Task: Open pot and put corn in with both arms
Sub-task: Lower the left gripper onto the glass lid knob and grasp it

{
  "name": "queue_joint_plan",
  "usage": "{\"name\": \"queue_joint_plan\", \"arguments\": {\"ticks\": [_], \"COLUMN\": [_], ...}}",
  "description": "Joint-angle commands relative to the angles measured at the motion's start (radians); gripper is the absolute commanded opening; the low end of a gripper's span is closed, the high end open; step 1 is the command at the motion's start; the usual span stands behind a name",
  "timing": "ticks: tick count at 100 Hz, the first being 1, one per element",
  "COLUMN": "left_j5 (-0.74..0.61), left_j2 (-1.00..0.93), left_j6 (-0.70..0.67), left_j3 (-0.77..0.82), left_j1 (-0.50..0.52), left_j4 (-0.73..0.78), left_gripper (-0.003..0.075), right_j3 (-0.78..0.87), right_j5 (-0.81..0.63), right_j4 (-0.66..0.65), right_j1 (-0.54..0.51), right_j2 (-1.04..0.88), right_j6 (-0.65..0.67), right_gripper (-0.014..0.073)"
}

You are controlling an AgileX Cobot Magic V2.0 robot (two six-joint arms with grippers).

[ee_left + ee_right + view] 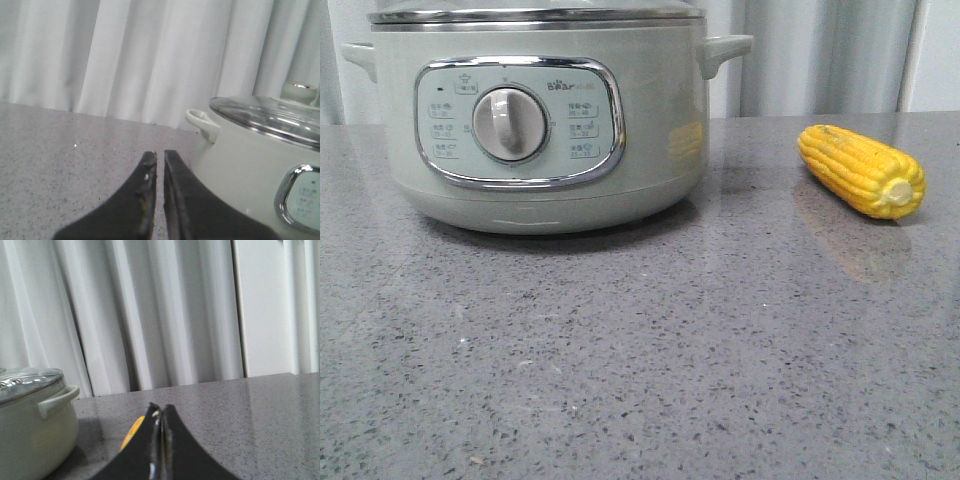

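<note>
Likely heavy and rigid: 1 pot (535, 120), standing toward the left on the speckled grey countertop (640, 380), still covered by 1 glass lid (265, 117). Lid probably smooth, breakable, best taken by its pale knob (299, 92). 2 side handles (725, 50) on the pot. To the right, well apart from the pot, 1 corn (863, 170) lying on its side, pale stub end forward; probably light, firm, prone to rolling, best pinched across the middle. 2 grippers: left gripper (160, 160) nearly closed, thin gap, empty, just beside the pot; right gripper (160, 412) pressed together, empty, corn showing behind.
</note>
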Motion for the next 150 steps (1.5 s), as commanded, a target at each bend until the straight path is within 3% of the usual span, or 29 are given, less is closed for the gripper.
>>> {"name": "queue_joint_plan", "arguments": {"ticks": [1,17,57,85,92,105,123,130,139,150], "left_j5": [-0.048,-0.046,-0.081,-0.069,-0.075,-0.154,-0.24,-0.253,-0.269,-0.278], "left_j2": [0.049,0.127,0.306,0.504,0.557,0.657,0.822,0.893,0.986,1.092], "left_j6": [-0.007,-0.007,-0.003,-0.003,-0.001,-0.001,-0.001,-0.001,-0.001,-0.001], "left_j3": [-0.082,-0.167,-0.312,-0.455,-0.483,-0.506,-0.556,-0.599,-0.659,-0.743], "left_j1": [0.001,0.001,0.001,-0.108,-0.161,-0.265,-0.361,-0.379,-0.387,-0.387], "left_j4": [0.019,0.058,0.094,0.208,0.237,0.248,0.268,0.268,0.268,0.266], "left_gripper": [-0.002,-0.002,-0.002,-0.0015,0.0033,0.0216,0.041,0.0478,0.0549,0.0558], "right_j3": [-0.078,-0.156,-0.271,-0.465,-0.517,-0.585,-0.628,-0.629,-0.629,-0.629], "right_j5": [0.008,0.084,0.1,0.348,0.399,0.435,0.435,0.43,0.43,0.427], "right_j4": [0.006,0.006,0.002,-0.019,-0.019,-0.019,-0.013,-0.007,-0.007,-0.007], "right_j1": [-0.006,-0.004,-0.004,-0.004,-0.004,-0.004,-0.003,-0.003,-0.003,-0.003], "right_j2": [0.002,0.056,0.141,0.29,0.337,0.408,0.466,0.466,0.466,0.466], "right_j6": [-0.002,-0.002,-0.002,-0.084,-0.108,-0.108,-0.108,-0.108,-0.108,-0.108], "right_gripper": [-0.0074,-0.0074,-0.0074,-0.0073,-0.0054,0.0078,0.0432,0.0512,0.0533,0.0531]}}
